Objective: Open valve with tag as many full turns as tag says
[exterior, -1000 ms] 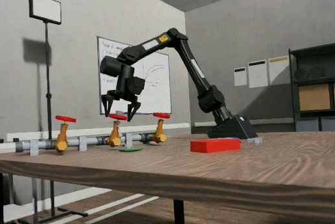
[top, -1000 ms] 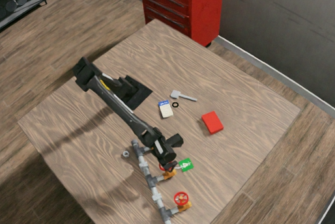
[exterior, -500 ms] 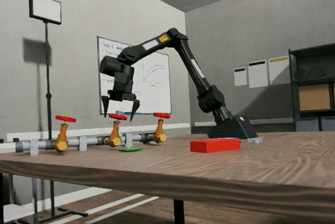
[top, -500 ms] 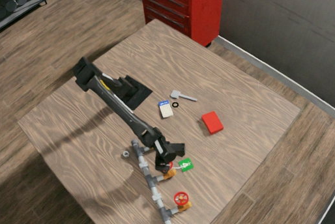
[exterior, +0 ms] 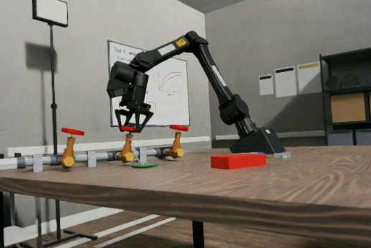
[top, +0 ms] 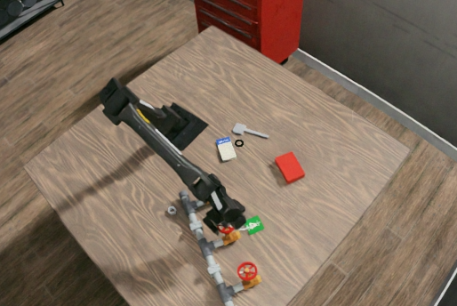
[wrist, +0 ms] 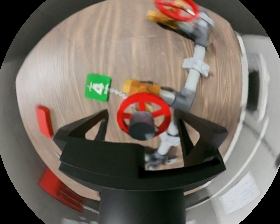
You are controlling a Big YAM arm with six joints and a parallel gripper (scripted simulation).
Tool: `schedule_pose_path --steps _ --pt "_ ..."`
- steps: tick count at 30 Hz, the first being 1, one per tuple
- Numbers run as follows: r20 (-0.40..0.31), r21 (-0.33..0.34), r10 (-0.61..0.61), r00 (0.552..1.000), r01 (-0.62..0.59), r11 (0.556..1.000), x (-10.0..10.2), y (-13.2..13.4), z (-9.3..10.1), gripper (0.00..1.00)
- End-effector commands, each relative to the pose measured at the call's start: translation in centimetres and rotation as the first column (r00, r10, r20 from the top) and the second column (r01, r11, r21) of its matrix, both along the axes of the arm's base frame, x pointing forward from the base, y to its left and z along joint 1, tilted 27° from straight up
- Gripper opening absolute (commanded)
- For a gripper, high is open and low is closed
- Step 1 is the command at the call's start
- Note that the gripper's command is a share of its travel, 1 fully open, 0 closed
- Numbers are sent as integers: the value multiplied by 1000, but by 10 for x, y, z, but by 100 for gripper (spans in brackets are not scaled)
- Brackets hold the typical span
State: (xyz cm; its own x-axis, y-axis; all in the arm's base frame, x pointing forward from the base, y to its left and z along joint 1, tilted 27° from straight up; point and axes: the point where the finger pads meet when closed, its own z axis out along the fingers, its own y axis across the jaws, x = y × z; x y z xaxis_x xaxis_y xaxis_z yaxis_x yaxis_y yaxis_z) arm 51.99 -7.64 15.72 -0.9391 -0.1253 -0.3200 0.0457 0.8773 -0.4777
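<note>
A grey pipe (top: 205, 249) (exterior: 102, 156) (wrist: 193, 70) along the table's edge carries three brass valves with red handwheels. A green tag (top: 253, 225) (exterior: 144, 166) (wrist: 98, 87) lies on the table beside the middle valve (top: 226, 231) (exterior: 128, 128) (wrist: 127, 111). My gripper (top: 224, 224) (exterior: 133, 127) (wrist: 142, 112) is open, pointing down, with one finger on either side of the middle handwheel and not closed on it. A second valve (top: 247, 269) (exterior: 72, 131) (wrist: 175, 6) stands apart from the gripper. The third valve (exterior: 178, 127) is hidden under the arm in the top view.
A red block (top: 290, 167) (exterior: 238, 161), a small white card box (top: 226, 148), a black ring (top: 239, 142), a grey key-like tool (top: 248, 130) and a grey nut (top: 170, 208) lie on the table. The arm's base (top: 180, 124) (exterior: 258, 142) stands at the back. A red cabinet (top: 251, 22) stands beyond the table.
</note>
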Motion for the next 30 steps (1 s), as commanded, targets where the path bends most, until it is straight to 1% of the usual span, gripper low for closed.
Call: schedule_pose_path --steps 1,3,5,7,9,11,12,15,19,22,30 --pt "157 137 -290 944 270 953 2 -2 11 100" --pt "195 191 -380 904 345 919 4 -2 13 100" --pt "224 246 -468 855 415 876 4 -2 12 100" --pt "247 304 -552 796 477 825 4 -2 12 100" --pt "264 362 -632 728 533 765 4 -2 12 100" --pt "264 362 -632 728 533 765 4 -2 12 100" --pt "275 433 -724 633 591 681 4 -2 12 100" --pt "274 516 -817 508 640 570 4 -2 12 100" --pt "250 617 -915 317 676 403 4 -2 12 100" --pt "249 620 -917 311 676 398 4 -2 12 100" --pt "247 621 -917 312 676 397 4 -1 12 100"
